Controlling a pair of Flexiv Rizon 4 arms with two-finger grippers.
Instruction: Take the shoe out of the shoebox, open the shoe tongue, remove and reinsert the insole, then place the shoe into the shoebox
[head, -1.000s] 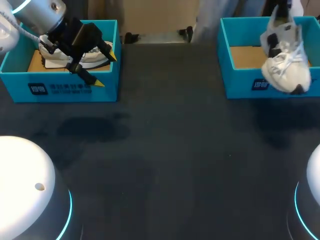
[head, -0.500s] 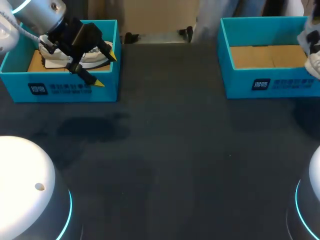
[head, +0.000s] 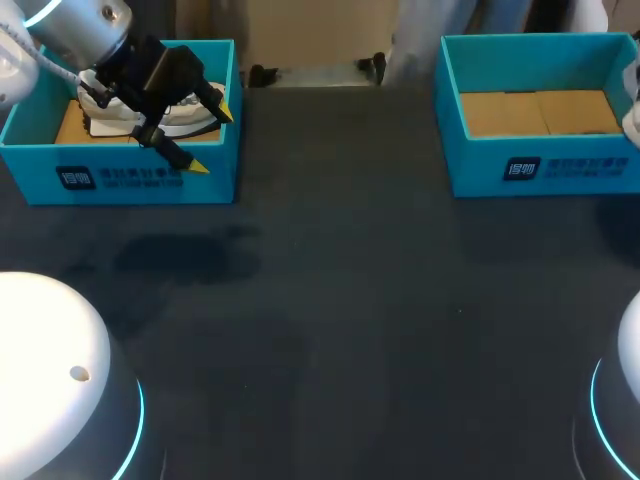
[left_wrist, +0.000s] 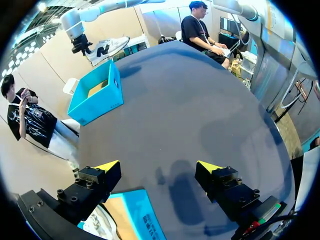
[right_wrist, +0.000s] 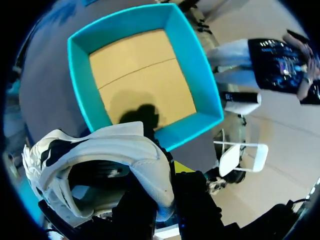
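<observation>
Shoe (right_wrist: 115, 145) clamped in right gripper (right_wrist: 169, 172), carried rightward past right shoebox (head: 540, 170); left gripper (left_wrist: 157, 172) spread wide, unmoved.

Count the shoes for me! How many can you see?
2. One shoe lies in the left box, under the open left gripper. The other shoe is held up in the right gripper, beside the right box.

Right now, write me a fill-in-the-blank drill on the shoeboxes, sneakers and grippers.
The right shoebox is ____.
The white sneaker hangs in the ____ gripper.
The left gripper is ____.
The other sneaker lies in the ____ shoebox.
Missing: empty; right; open; left.
</observation>
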